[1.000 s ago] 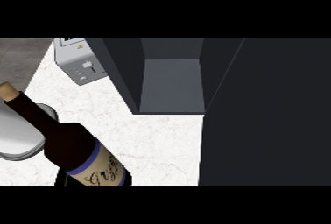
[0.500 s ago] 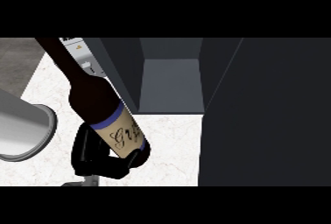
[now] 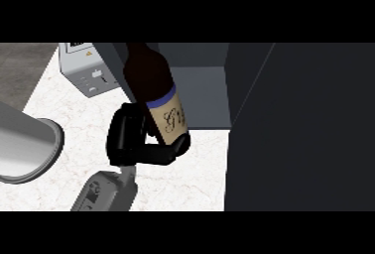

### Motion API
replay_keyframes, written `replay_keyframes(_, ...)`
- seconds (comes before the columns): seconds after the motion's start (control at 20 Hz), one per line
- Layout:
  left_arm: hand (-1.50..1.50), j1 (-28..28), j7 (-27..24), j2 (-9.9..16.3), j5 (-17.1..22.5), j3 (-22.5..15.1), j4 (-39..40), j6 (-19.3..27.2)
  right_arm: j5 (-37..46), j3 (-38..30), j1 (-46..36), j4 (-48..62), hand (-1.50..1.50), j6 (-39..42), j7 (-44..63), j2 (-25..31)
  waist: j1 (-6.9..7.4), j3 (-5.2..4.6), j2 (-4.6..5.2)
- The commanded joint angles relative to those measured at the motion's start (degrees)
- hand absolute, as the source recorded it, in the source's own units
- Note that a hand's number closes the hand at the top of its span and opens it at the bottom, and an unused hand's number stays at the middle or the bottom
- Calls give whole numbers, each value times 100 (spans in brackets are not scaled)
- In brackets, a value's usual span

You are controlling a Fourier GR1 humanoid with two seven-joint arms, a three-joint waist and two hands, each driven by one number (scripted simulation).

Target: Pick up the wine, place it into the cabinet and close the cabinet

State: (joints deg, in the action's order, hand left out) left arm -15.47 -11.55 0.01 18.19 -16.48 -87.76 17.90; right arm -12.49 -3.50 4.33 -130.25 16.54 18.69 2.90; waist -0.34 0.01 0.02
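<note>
One hand only is showing: the left hand is rising from a grey forearm that the lower edge is cutting off. Its fingers are curling round the lower part of the wine bottle, hiding the bottle's base. To the near left, a broad grey cylinder is running out of the left edge, so what it belongs to cannot be told.

The bottle is tilting away from the hand, off the white marble counter. Its cream label is sitting just above the fingers, and its neck is running out past the top edge. Its dark shoulder is overlapping the left wall of the open cabinet; whether it is touching that wall cannot be told.

Right of the bottle, the cabinet's grey inside is lying open. Further right, a tall dark panel is filling that side. At the far left, a small grey appliance is standing on the counter, with bare marble between it and the cylinder.
</note>
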Motion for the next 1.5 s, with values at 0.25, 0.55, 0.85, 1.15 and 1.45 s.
replay_keyframes(0.25, 150, -707, 311, -1, -365, -229, 615, 525, 72, -3, 215, -128, -150, 96, -161, -9, 11, 0, -7)
replay_keyframes(0.55, 150, -927, -724, -1, 437, -542, 1831, 740, 105, 176, -137, 117, -150, -22, 54, -34, 2, -1, 0)
replay_keyframes(0.85, 150, -1168, -1463, -1, 992, -1016, 2621, 1177, -149, -148, -23, 145, -150, 135, -106, 96, -22, -1, 4)
replay_keyframes(1.15, 150, -1450, -1786, -1, 1473, -1040, 3420, 1010, 43, 129, -169, -101, -150, -125, 263, -23, -28, -3, 8)
replay_keyframes(1.45, 150, -1535, -2658, -1, 2349, -1135, 4233, 738, -449, -399, -432, 100, -150, -64, 339, 239, -65, -5, 20)
